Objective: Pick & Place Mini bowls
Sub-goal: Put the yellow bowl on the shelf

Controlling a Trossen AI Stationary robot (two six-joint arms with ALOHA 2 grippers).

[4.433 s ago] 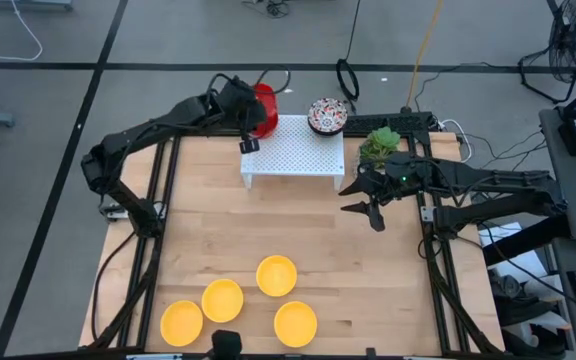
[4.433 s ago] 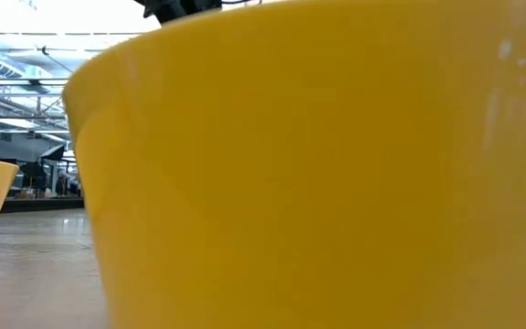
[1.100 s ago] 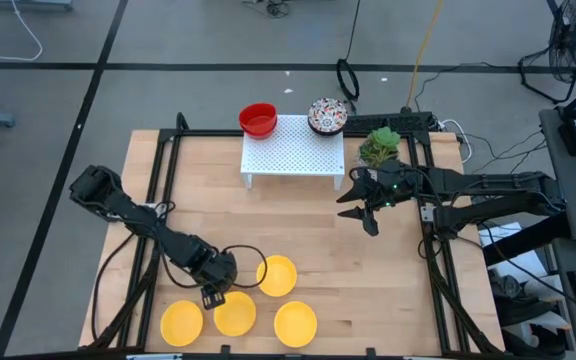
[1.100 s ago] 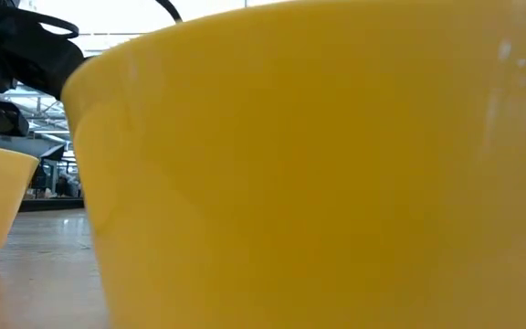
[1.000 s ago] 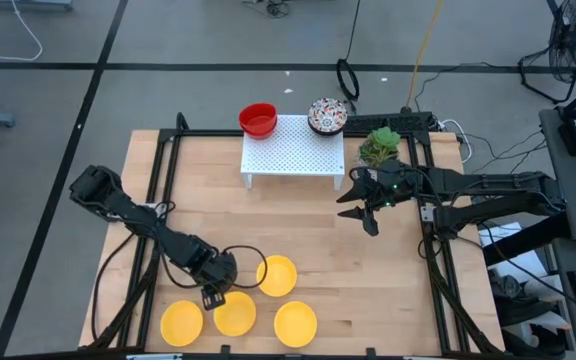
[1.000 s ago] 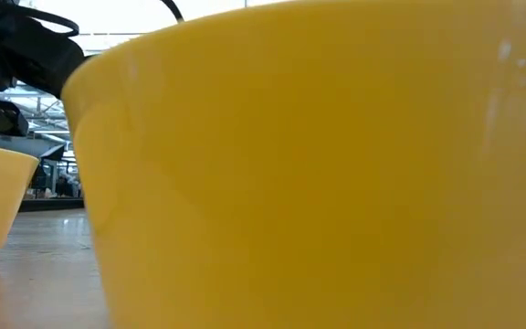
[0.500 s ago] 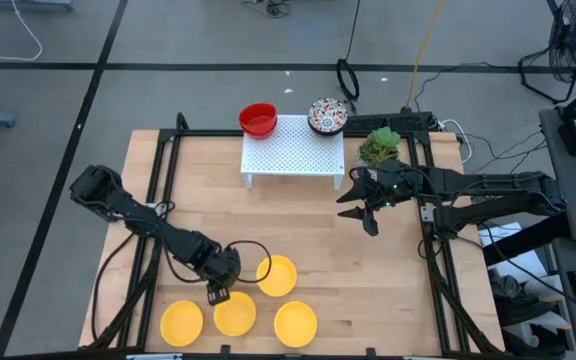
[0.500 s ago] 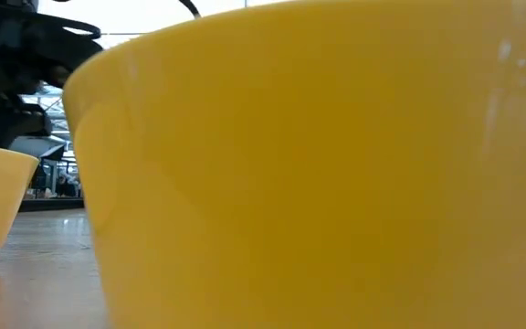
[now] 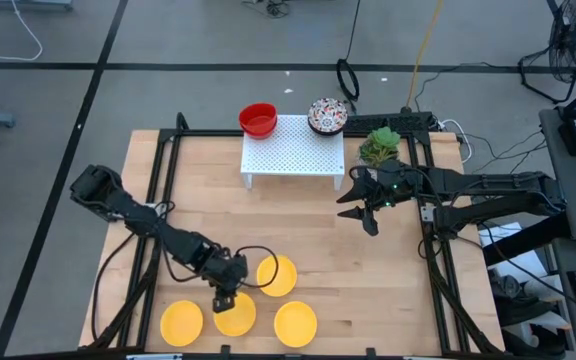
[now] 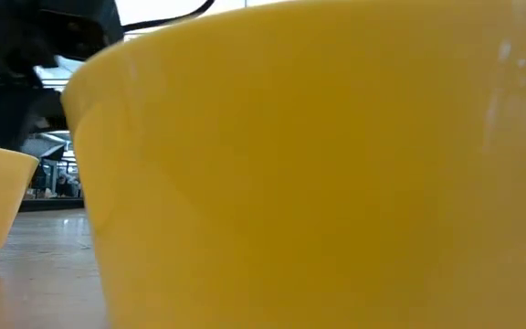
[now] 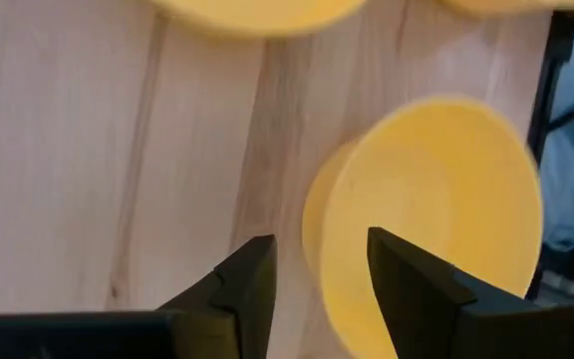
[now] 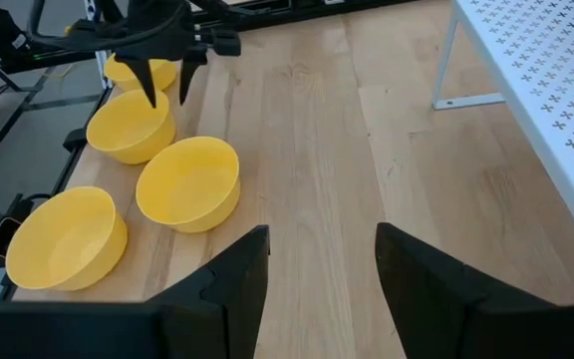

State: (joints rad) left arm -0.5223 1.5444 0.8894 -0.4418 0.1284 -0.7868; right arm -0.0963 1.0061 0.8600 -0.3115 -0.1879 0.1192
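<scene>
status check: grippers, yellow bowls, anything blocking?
Left gripper open, straddling rim of a yellow bowl, not closed on it. Right gripper open, idle beside white rack. Four yellow bowls clustered at near edge. Nothing blocking.

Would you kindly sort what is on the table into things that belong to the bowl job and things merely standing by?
Belonging to the job:
- four yellow bowls
- red bowl
- floral bowl
- left gripper, open over a yellow bowl

Standing by:
- white perforated rack
- potted plant
- right gripper, waiting open
</scene>
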